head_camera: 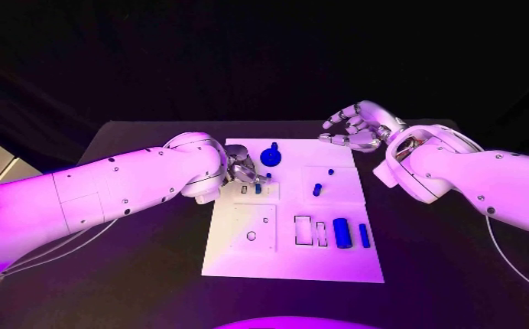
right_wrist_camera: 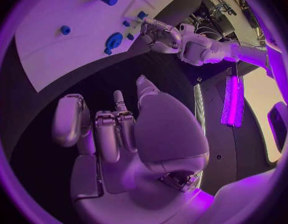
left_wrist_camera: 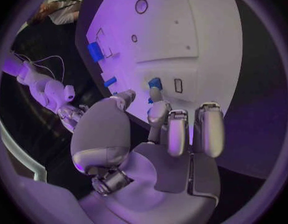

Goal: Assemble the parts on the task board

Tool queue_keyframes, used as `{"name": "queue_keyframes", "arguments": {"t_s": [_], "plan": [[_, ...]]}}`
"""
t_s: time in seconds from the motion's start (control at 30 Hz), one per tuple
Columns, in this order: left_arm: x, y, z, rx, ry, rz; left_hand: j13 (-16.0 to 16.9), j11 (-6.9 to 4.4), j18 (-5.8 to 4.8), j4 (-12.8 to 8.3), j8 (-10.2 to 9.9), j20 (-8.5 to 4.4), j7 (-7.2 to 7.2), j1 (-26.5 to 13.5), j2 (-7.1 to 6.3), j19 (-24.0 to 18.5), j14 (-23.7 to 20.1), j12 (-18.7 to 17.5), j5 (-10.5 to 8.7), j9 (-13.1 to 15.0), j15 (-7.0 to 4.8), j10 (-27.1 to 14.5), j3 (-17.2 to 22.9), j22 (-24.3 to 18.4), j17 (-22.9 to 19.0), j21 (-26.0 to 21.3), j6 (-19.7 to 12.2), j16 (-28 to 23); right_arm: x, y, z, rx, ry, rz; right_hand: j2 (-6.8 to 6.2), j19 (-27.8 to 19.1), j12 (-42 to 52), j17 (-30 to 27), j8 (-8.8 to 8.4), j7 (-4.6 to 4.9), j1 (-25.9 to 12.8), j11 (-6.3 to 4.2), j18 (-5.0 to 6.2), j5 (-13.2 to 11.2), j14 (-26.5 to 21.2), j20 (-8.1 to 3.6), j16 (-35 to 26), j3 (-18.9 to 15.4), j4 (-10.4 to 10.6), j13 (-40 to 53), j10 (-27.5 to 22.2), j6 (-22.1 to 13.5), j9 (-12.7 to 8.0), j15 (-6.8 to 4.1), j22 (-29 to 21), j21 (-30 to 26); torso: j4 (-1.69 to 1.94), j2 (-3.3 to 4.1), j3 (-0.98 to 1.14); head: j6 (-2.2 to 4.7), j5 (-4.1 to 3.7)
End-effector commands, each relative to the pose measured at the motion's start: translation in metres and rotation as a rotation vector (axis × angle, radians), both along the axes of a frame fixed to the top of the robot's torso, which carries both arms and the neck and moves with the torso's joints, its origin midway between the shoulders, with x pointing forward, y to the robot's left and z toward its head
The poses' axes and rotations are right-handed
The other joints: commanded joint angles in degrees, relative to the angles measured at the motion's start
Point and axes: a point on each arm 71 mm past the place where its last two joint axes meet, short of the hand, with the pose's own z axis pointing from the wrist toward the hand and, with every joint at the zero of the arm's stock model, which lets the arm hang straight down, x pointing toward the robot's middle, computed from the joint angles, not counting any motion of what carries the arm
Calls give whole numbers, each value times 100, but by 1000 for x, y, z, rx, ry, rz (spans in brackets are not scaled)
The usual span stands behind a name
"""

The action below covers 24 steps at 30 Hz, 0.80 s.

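The left hand (head_camera: 239,173) is set over the task board (head_camera: 292,264), and a small blue part (left_wrist_camera: 155,83) sits below its empty fingertips (left_wrist_camera: 158,109) beside a rectangular slot (left_wrist_camera: 178,85). The part is judged light, rigid and smooth, best held by its sides. The right hand (head_camera: 355,130) is held off the board's far corner, loosely curled, with nothing grasped. Two blue pieces (head_camera: 352,233) are seen lying in recesses near the board's right edge, and a round blue part (head_camera: 271,156) is seated near its far end.
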Motion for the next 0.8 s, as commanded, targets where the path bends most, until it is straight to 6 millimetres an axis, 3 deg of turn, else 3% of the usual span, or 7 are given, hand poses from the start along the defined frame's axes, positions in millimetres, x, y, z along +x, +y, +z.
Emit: {"name": "queue_keyframes", "arguments": {"t_s": [0.03,0.17,0.33,0.43,0.5,0.6,0.8], "plan": [[1,1,8,-29,6,7,-10,7,-37,-6,2,2,4,-39,38,-46,541,-23,-19,4,-28,-36,-45,164,1247,-29,-55,-22,-1,1,-1,4,-5,13,-15,-19,-17,1164,-16,-2,-62,39,92,14,516,1,-36,-34,-2,1222,307,-39,0,21,-5,-20,-10,6,-1,3,2],[9,9,22,-43,-11,26,-73,37,-23,-8,-81,16,41,26,78,-93,532,-62,-10,-18,-6,-98,-151,97,1217,-66,-159,-38,-1,1,-1,4,-4,12,-15,-20,-14,1167,-16,-1,-66,40,92,14,516,1,-35,-37,-1,1224,310,-40,0,21,-5,-21,-2,1,11,3,3],[29,27,46,-53,-44,65,-287,195,9,-15,-558,124,219,401,191,-198,523,-190,80,-299,124,-309,-341,-47,1191,-153,-406,-52,0,0,-1,4,-5,8,-15,-20,-14,1167,-16,-1,-66,40,92,14,516,1,-35,-37,-1,1224,310,-40,0,21,-5,-21,11,4,12,12,6],[38,33,53,-57,-62,82,-390,235,21,-14,-687,157,265,502,209,-235,515,-262,88,-386,163,-405,-385,-96,1171,-182,-419,-63,0,-1,-1,4,-6,6,-15,-20,-14,1167,-16,-1,-66,40,92,14,516,1,-35,-37,-1,1224,310,-40,0,21,-5,-21,5,8,8,18,13],[43,35,57,-62,-85,91,-589,300,40,-12,-867,199,338,602,234,-300,496,-404,94,-495,220,-577,-434,-182,1121,-231,-494,-89,0,-1,-1,3,-7,6,-15,-20,-14,1167,-16,-1,-66,40,92,14,516,1,-35,-37,-1,1224,310,-40,0,21,-5,-21,1,19,4,25,20],[52,34,60,-58,-122,93,-1533,473,153,-9,-1265,303,531,784,268,-689,335,-1069,108,-740,367,-1290,-512,-707,736,-526,-832,-302,0,-1,-1,3,-8,6,-12,-18,-12,1167,-17,-1,-78,40,91,16,516,1,-36,-42,-1,1226,312,-43,0,21,-2,-18,0,25,-1,26,31],[66,33,57,-34,-125,94,-1477,509,143,-10,-1336,352,566,848,300,-648,352,-1016,110,-825,409,-1251,-550,-646,791,-507,-814,-270,0,0,-1,3,-7,8,-12,-18,-12,1167,-17,-1,-78,40,91,16,516,1,-36,-42,-1,1226,312,-43,0,21,-2,-18,-13,19,9,16,45]]}}
